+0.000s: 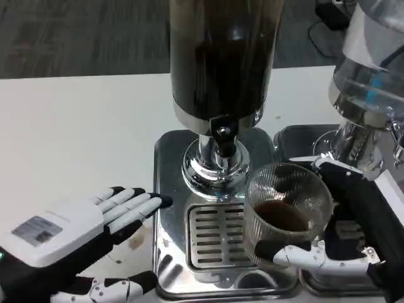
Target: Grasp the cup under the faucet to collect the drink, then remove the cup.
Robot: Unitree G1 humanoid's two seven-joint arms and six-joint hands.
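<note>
Cup (287,208), ribbed and clear, holds dark drink and sits gripped in the right hand (328,255), offset to the right of the faucet (222,136) rather than under it; collection appears complete and removal underway. The left hand (82,227) hovers open beside the drip tray (218,237) above the tabletop (76,132), holding nothing.

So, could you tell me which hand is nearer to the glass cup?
Right. The right hand holds the glass cup from its front-right side; the left hand hovers apart at the drip tray's left edge.
</note>
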